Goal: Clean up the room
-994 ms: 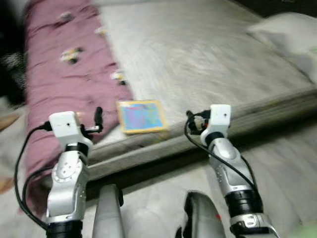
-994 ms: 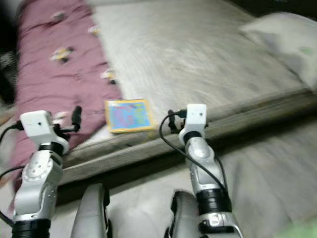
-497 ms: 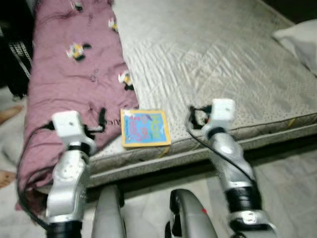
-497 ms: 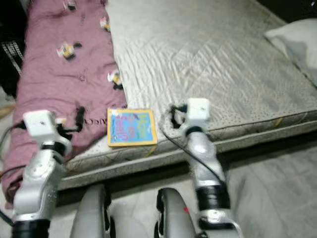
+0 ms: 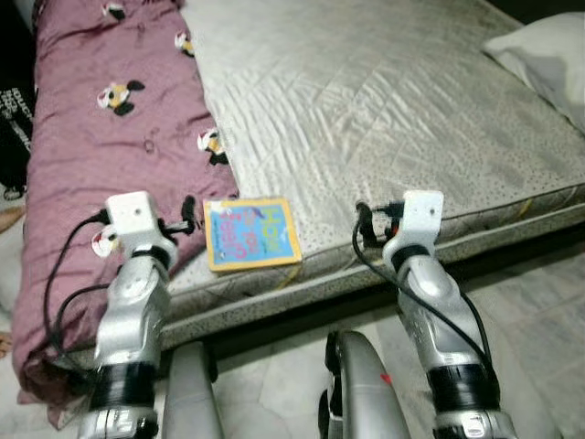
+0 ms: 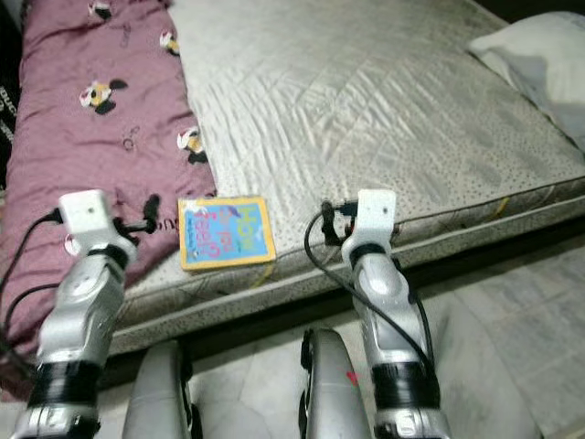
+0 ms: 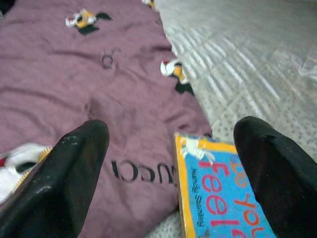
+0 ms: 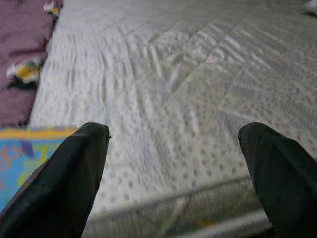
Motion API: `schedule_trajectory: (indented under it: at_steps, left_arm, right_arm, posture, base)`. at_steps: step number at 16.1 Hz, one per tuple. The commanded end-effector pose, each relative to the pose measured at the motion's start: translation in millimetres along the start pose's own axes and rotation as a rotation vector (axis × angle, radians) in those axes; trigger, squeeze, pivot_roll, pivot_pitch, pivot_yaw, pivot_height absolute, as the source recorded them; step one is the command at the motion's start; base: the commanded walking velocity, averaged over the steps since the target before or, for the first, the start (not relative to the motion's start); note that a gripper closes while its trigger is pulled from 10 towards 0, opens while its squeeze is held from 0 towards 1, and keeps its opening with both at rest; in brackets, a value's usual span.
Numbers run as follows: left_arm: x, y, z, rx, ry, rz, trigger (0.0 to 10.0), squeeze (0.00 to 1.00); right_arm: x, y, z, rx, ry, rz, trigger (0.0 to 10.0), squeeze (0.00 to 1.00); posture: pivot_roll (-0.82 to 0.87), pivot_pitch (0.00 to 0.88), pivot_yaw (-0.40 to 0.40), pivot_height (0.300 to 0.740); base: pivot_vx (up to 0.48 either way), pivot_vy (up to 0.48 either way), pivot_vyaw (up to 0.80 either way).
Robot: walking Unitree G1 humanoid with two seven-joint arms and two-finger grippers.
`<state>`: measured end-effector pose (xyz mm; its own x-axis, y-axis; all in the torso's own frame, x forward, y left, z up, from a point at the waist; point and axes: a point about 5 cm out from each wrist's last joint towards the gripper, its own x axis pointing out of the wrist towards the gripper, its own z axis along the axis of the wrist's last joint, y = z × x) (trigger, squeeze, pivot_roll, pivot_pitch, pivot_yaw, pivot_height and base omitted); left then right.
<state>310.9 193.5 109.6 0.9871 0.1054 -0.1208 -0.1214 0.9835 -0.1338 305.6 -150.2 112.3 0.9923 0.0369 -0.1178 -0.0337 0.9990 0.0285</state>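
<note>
Book (image 5: pixel 251 233) lies flat on the bed (image 5: pixel 393 119) near its front edge, cover up, blue with a yellow border and coloured lettering. One corner just meets the edge of the purple blanket (image 5: pixel 101 165), which runs along the bed's left side and hangs over the front; the blanket carries small cartoon prints and a dark line of lettering close to the book. The rest of the bed is a grey quilted mattress cover with a dotted band along the front. A white pillow (image 5: pixel 544 55) rests at the far right corner.

Left gripper (image 7: pixel 171 163) is held above the blanket's edge, just left of the book; its jaws stand wide apart and hold nothing, one finger over the blanket and the other over the book's cover in the left wrist view. Right gripper (image 8: pixel 173 173) hovers over the mattress's front edge, to the right of the book and apart from it, its jaws also wide apart and empty. Below the bed's edge is a pale tiled floor (image 5: pixel 539 311).
</note>
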Motion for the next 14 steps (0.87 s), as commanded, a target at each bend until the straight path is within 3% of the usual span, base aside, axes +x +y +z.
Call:
schedule_trajectory:
  at_steps: [1,7,11,14]
  left_arm:
    - [2.2,4.7,-3,-0.009,0.007,0.021,10.0,0.00]
    - [10.3,1.6,-12,-0.076,0.047,0.038,10.0,0.00]
    - [12.9,-3.2,-22,-0.130,0.084,0.038,10.0,0.00]
    - [16.4,-4.3,-25,-0.149,0.095,0.040,10.0,0.00]
  right_arm:
    - [-4.8,-5.4,3,-0.008,-0.002,-0.016,10.0,0.00]
    - [-28.3,-32.5,0,-0.065,0.045,-0.082,10.0,0.00]
    - [-46.3,-31.8,0,-0.069,0.065,-0.047,10.0,0.00]
    - [-50.4,-30.7,1,-0.067,0.070,-0.038,10.0,0.00]
  posture:
    - [-0.13,0.143,-0.020,0.539]
    - [-0.18,0.191,-0.014,0.539]
    - [-0.20,0.211,-0.025,0.489]
    - [-0.22,0.215,-0.030,0.459]
  base:
    - [0.000,0.000,0.00]
    - [0.000,0.000,0.00]
    - [0.000,0.000,0.00]
    - [0.000,0.000,0.00]
